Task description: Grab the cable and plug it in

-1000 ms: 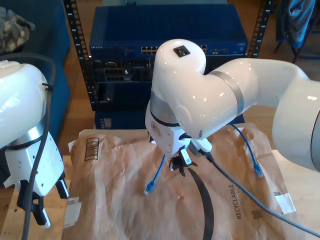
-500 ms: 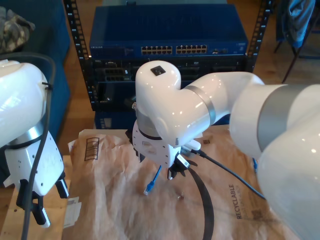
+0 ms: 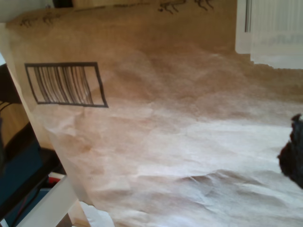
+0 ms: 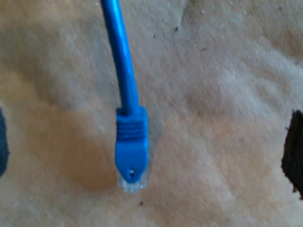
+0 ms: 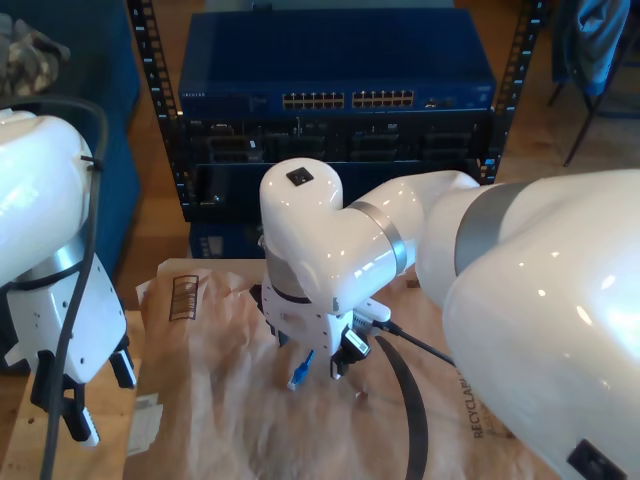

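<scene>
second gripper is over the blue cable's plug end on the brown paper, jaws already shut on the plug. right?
Not quite. My second gripper is over the cable plug end on the brown paper, but the jaws stand open: the second wrist view shows the dark fingertips far apart on either side, with the plug lying untouched between them.

My second gripper (image 5: 318, 362) has swung across toward the exterior view's left and come lower over the crumpled brown paper sheet (image 5: 220, 400); its big white arm (a second ago spanning the rack) now bulks at the exterior view's lower right, uncovering the dark blue network switch's (image 5: 340, 75) port rows; the thin bright-blue cable's (image 5: 302, 370) clear-tipped plug (image 4: 132, 163) now lies directly beneath the gripper; the far loop of cable is now hidden.
</scene>
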{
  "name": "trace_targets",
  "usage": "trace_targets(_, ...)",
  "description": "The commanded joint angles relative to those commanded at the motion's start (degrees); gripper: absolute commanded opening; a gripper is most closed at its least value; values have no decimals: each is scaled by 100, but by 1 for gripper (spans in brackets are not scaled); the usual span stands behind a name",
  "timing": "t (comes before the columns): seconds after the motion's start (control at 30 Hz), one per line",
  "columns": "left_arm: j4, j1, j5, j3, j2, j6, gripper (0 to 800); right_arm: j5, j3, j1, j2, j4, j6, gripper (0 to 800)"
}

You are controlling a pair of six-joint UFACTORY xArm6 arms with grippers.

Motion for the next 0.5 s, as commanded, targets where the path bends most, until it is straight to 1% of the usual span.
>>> trace_targets(0.13, 0, 0, 9, -79, 0, 0, 800, 18, -44, -44, 97, -9, 97, 797)
trace_targets(0.5, 0, -9, -9, -88, 9, 9, 800, 53, -26, -158, 193, -18, 237, 796)
